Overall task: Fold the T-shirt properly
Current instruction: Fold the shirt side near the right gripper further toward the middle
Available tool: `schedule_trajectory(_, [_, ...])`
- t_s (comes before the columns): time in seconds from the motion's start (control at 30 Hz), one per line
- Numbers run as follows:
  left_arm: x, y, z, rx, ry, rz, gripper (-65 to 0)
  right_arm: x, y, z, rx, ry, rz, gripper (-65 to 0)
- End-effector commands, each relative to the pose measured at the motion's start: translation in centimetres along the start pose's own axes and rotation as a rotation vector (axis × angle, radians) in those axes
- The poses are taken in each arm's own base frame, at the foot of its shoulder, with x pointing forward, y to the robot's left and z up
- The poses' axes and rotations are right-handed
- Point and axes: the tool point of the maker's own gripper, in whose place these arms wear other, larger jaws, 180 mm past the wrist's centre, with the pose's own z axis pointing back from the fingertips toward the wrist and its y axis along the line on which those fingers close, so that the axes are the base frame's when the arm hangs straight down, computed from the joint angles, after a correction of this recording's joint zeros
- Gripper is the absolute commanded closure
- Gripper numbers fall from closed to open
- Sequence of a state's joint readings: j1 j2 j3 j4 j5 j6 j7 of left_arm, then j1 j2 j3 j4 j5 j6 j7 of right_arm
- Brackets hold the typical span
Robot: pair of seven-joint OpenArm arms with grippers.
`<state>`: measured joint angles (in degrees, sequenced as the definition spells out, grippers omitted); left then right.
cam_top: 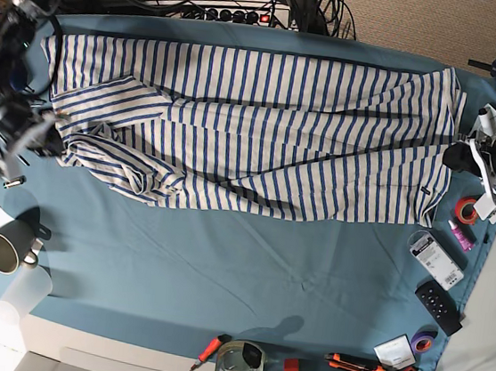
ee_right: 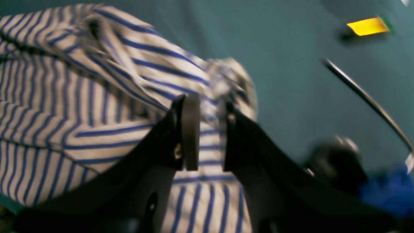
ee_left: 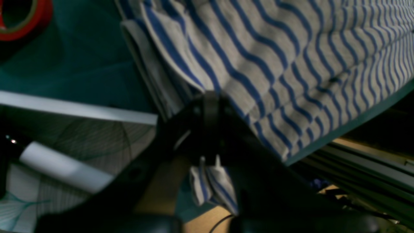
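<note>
Stretched long across the teal table cloth (cam_top: pixel 220 272) for folding, T-shirt (cam_top: pixel 254 132) pinched at one end by clamped left gripper (ee_left: pixel 210 103), right gripper (ee_right: pixel 207 129) parted, letting cloth slip.

Left gripper (ee_left: pixel 210 106) at the base view's right edge, jaws pressed together pinching the T-shirt (cam_top: pixel 263 133) hem; cloth pokes out behind the jaws. Right gripper (ee_right: pixel 207 106) at the far left edge, high over the sleeve, jaws parted with a visible gap, cloth below them. Arms spread wide apart.
</note>
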<state>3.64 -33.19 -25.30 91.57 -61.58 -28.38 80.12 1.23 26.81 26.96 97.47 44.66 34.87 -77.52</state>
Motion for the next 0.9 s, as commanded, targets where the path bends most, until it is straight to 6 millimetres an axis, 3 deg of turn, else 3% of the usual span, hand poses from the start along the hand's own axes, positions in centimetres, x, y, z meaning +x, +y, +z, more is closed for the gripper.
schedule_trajectory(0.0, [1.4,0.2,1.0,0.010,-0.035,-0.030,0.0,2.3,-0.4,0.5,-0.024,-0.041,0.059,-11.5])
schedule_trajectory(0.1, [1.4,0.2,1.0,0.010,-0.035,-0.030,0.0,3.0,0.9,-1.1,-0.022,0.007,0.148,-12.0])
schedule_trajectory(0.23, [1.4,0.2,1.0,0.010,-0.035,-0.030,0.0,3.3,3.2,-3.1,0.010,0.057,0.245,-18.5])
schedule_trajectory(0.37, [1.4,0.2,1.0,0.010,-0.035,-0.030,0.0,3.5,4.8,-4.5,0.019,0.084,0.312,-18.6])
schedule_trajectory(0.5, [1.4,0.2,1.0,0.010,-0.035,-0.030,0.0,3.8,5.5,-6.0,0.013,0.070,0.286,-18.6])
schedule_trajectory(0.7, [1.4,0.2,1.0,0.010,-0.036,-0.030,0.0,1.7,6.4,-9.0,0.069,0.141,0.189,-18.6])
schedule_trajectory(0.83, [1.4,0.2,1.0,0.010,-0.035,-0.030,0.0,2.0,6.4,-9.5,0.072,0.145,0.174,-18.3])
schedule_trajectory(0.87, [1.4,0.2,1.0,0.010,-0.036,-0.030,0.0,2.2,6.4,-9.5,0.070,0.142,0.175,-15.0])
